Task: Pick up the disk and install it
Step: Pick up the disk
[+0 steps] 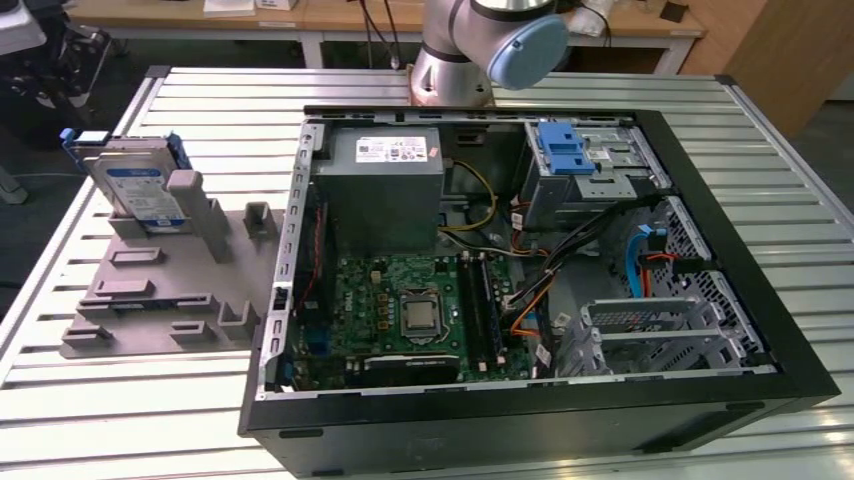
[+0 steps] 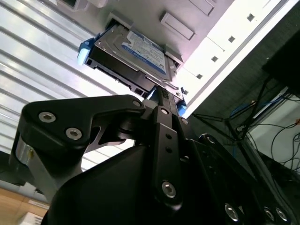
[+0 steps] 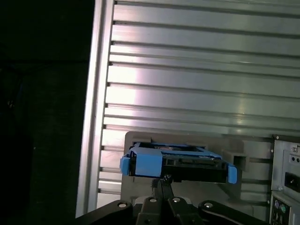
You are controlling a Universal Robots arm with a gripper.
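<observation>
Here's the disk (image 1: pixel 140 190), standing on edge in a slot of the grey holder (image 1: pixel 147 290) at the exterior view's left, out on the slatted tabletop (image 1: pixel 174 110). It sits alone there, with nothing touching it. Beside the holder lies the open computer case (image 1: pixel 534 425), its motherboard (image 1: pixel 407 315) on show. The arm (image 1: pixel 467 50) rises behind the case. In both wrist views the end effector (image 3: pixel 163 179) lines up with the blue-framed edge of the disk (image 3: pixel 178 161), its black fingers (image 2: pixel 164 96) drawn together with nothing between them.
</observation>
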